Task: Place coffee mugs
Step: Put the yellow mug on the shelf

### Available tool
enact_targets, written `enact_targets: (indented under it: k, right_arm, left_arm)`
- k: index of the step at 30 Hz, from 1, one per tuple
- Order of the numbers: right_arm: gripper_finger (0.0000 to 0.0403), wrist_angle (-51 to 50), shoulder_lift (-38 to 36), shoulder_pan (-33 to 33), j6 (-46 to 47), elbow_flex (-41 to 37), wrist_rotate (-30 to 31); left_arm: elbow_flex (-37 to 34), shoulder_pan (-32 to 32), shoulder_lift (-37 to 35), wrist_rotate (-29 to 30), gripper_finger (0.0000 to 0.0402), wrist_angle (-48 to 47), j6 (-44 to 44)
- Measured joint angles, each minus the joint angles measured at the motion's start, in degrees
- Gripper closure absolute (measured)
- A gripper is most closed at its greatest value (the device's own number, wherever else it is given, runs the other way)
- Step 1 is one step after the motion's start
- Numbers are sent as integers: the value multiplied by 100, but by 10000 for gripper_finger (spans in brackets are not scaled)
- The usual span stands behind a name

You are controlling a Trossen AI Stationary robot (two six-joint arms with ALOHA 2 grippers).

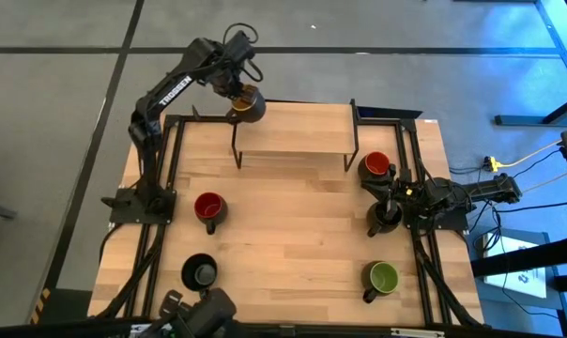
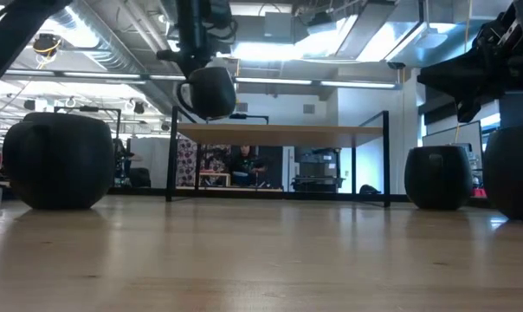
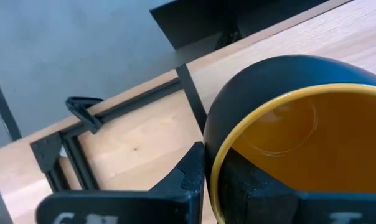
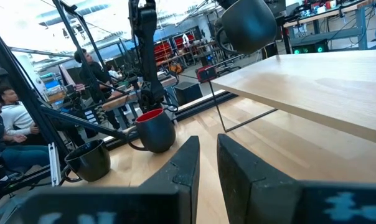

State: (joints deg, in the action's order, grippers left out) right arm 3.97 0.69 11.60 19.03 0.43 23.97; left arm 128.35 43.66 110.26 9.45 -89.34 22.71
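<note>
In the left wrist view the yellow-lined mug (image 3: pixel 287 130) fills the frame, its rim pinched between the left gripper (image 3: pixel 216 180) jaws, which are clenched on the wall of the cup. A rim grip like this keeps the mug upright and leaves its base free, so it can be set down flat. From above, that mug (image 1: pixel 245 101) hangs over the left back corner of the wooden shelf (image 1: pixel 293 131), and the level view shows it raised clear above the shelf top, not yet resting there.

The right gripper (image 1: pixel 396 192) waits raised at the right end of the shelf, its jaws nearly closed with only a thin gap and nothing between them.

Mugs counted from above: 6. 1 is held over the shelf. 5 stand on the desk (image 1: pixel 293 235): a red-lined mug (image 1: pixel 208 208) in front of the shelf's left end, a black-lined mug (image 1: pixel 200 272) farther forward of it, an orange-red-lined mug (image 1: pixel 375 167) just off the shelf's right end, a second black-lined mug (image 1: pixel 384 216) just in front of that one, beside the right gripper, and a green-lined mug (image 1: pixel 382 278) farthest forward on that side. There is 1 shelf, with 0 mugs on it.
</note>
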Motion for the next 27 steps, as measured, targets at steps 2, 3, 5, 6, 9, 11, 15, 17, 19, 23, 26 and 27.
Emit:
enact_targets:
  k: [2,3,5,6,9,11,15,17,19,23,26,27]
  right_arm:
    - [359,0,0,0,-1,0,0]
    - [359,0,0,0,0,0,0]
    - [359,0,0,0,-1,0,0]
    - [359,0,0,0,-1,0,2]
    - [359,0,0,0,-1,0,2]
    - [359,0,0,2,0,0,2]
    - [359,0,0,0,-1,0,4]
    - [359,0,0,0,-1,0,6]
    - [359,2,0,1,-1,0,36]
    - [359,4,0,0,-1,0,61]
    - [359,4,0,0,-1,0,76]
    - [359,5,0,0,-2,0,94]
  left_arm:
    - [-8,35,20,-121,378,8,85]
    - [-17,44,26,-144,378,21,106]
    - [-17,44,54,-144,378,22,150]
    - [-17,44,74,-145,378,22,166]
    - [-26,44,94,-146,378,22,218]
    - [-26,44,96,-144,377,22,224]
    - [-37,80,115,-129,377,3,206]
    - [-37,105,113,-122,377,5,224]
    - [-37,107,119,-114,377,5,228]
    - [-37,107,138,-112,377,21,254]
    - [-37,102,167,-114,377,23,271]
    - [-37,101,188,-121,377,24,282]
